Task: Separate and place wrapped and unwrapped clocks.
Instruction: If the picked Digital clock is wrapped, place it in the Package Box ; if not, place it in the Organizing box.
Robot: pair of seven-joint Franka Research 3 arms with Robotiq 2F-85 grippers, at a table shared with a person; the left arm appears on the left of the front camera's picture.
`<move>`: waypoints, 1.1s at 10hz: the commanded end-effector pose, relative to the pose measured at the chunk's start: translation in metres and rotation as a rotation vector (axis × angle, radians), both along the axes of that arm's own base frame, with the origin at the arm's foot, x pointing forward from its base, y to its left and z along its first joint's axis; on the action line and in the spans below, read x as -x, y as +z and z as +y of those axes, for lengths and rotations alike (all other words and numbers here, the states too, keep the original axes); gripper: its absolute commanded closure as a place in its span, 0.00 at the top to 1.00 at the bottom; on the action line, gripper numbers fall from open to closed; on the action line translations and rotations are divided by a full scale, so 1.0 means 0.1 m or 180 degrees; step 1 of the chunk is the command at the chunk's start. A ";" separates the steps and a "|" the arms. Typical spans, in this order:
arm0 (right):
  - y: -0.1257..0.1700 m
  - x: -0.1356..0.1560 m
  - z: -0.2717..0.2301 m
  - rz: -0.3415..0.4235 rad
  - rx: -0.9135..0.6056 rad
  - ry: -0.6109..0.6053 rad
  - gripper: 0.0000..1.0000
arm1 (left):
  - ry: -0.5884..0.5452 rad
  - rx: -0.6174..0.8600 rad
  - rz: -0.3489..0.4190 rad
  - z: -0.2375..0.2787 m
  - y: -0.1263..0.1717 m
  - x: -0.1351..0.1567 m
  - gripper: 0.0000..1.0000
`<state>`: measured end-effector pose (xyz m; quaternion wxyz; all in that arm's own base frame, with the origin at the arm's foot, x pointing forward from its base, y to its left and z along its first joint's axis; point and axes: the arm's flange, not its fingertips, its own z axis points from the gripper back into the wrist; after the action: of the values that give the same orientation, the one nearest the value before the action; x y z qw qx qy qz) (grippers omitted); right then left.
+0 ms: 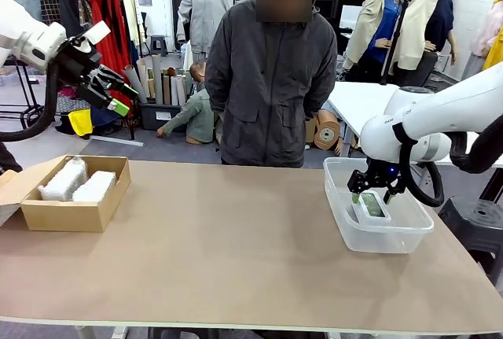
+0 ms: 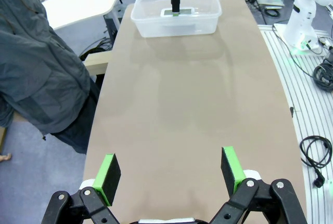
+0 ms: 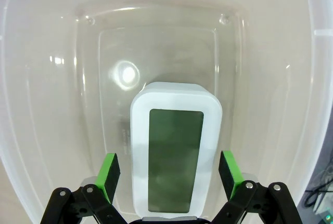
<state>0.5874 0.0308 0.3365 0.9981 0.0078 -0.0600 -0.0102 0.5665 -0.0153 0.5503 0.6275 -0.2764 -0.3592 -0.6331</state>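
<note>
The bare white digital clock with a grey-green screen lies flat on the floor of a clear plastic tub, also seen as the clock and clock. My right gripper hangs over it inside the tub, jaws open, green pads clear of the clock's sides; the right gripper dips into the tub. Two bubble-wrapped clocks lie side by side in a cardboard box at the table's left. My left gripper is raised high at the left, open and empty, as its own view shows.
A person in a dark grey jacket stands at the far edge of the table, middle. The brown tabletop stretches bare between box and tub. A second table and cardboard rolls stand behind on the right.
</note>
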 end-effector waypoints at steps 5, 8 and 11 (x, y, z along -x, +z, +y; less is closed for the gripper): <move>0.05 0.01 0.01 -0.0014 0.0013 0.0032 1.00 | -0.0013 -0.0024 -0.0006 0.01 0.01 0.01 1.00; 0.04 0.01 0.00 0.0002 0.0032 0.0047 1.00 | -0.0013 -0.0024 -0.0006 0.01 0.01 0.01 1.00; 0.34 0.07 0.05 0.0244 -0.0016 0.0850 1.00 | -0.0013 -0.0024 -0.0006 0.01 0.01 0.01 1.00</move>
<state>0.5807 0.0441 0.3483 0.9962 0.0070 -0.0411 0.0767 0.5665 -0.0153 0.5503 0.6275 -0.2764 -0.3592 -0.6331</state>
